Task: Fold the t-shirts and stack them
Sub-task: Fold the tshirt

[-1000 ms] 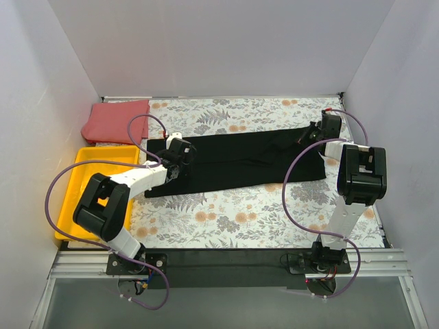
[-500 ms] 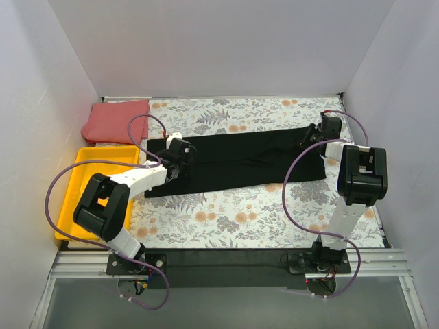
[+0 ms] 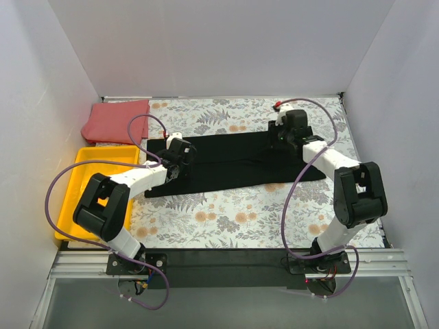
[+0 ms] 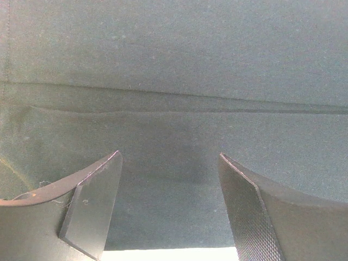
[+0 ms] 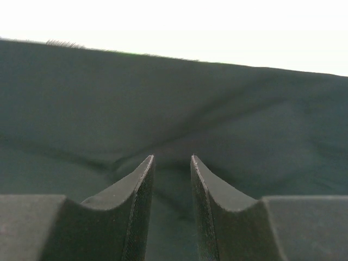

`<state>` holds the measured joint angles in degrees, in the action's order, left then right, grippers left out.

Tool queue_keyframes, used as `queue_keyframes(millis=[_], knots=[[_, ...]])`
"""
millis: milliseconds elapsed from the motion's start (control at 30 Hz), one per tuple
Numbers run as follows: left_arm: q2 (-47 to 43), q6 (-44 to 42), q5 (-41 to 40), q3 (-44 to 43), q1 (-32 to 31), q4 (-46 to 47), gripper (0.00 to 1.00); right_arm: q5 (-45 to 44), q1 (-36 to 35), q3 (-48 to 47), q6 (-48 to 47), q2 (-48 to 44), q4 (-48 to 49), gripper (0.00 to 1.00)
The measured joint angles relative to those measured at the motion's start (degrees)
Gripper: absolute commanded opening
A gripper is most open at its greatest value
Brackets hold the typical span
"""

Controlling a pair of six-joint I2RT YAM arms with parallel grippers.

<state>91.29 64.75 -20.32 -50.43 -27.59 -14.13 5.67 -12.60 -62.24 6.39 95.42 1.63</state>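
L gripper jaws apart over black t-shirt left end; R gripper part open above its far-right cloth.

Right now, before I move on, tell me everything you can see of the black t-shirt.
The black t-shirt is plain, soft, matte cloth, folded into a long strip lying slightly slanted on the floral cloth. A lengthwise ridge shows near its left end, where the left gripper sits open over it. The right gripper is part open above the cloth near its far edge, right of middle.
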Motion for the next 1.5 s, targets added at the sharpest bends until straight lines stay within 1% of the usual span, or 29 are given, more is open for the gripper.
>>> queue_keyframes(millis=[67,133,367,567,867,1067,1167,1200,1233,1267,1367,1467,1500], knots=[[-0.02,0.00,0.04,0.00,0.00,0.00,0.70,0.35,-3.34,0.35,-2.45,0.13,-1.29,0.40],[-0.11,-0.02,0.09,0.00,0.00,0.00,0.70,0.72,-5.11,0.72,-5.07,0.70,-2.97,0.40],[-0.44,-0.02,0.22,0.00,0.00,0.00,0.70,-1.09,-5.70,1.70,-11.61,1.99,-7.43,0.41],[-0.44,-0.02,0.39,-0.02,0.00,0.00,0.70,-2.67,-7.80,2.12,-15.78,2.19,-9.20,0.41],[-0.44,-0.04,0.46,-0.11,0.00,0.00,0.70,-4.11,-8.85,2.16,-19.47,2.75,-10.45,0.40],[-0.44,-0.09,0.46,-0.11,0.00,0.00,0.70,-4.61,-8.90,2.16,-20.52,5.33,-10.80,0.39],[-0.44,-0.24,0.46,-0.11,0.00,0.00,0.70,-5.14,-8.92,2.16,-20.79,6.14,-10.97,0.33],[-0.44,-0.26,0.46,-0.11,0.00,0.00,0.70,-5.40,-8.92,2.16,-20.90,6.21,-10.95,0.25],[-0.44,-0.28,0.46,-0.11,0.00,0.00,0.70,-5.68,-8.92,2.16,-21.20,6.21,-10.95,0.22],[-0.44,-0.28,0.46,-0.11,0.00,0.00,0.70,-5.92,-8.92,2.16,-21.35,6.21,-10.95,0.20],[-0.44,-0.35,0.46,-0.11,0.00,0.00,0.70,-6.21,-8.92,2.16,-21.49,6.21,-10.97,0.19],[-0.44,-0.42,0.46,-0.11,0.00,0.00,0.70,-6.36,-8.92,2.14,-21.59,6.21,-10.97,0.15],[-0.44,-0.42,0.46,-0.11,0.00,0.00,0.70,-6.36,-8.92,2.14,-21.62,6.21,-10.97,0.12]])
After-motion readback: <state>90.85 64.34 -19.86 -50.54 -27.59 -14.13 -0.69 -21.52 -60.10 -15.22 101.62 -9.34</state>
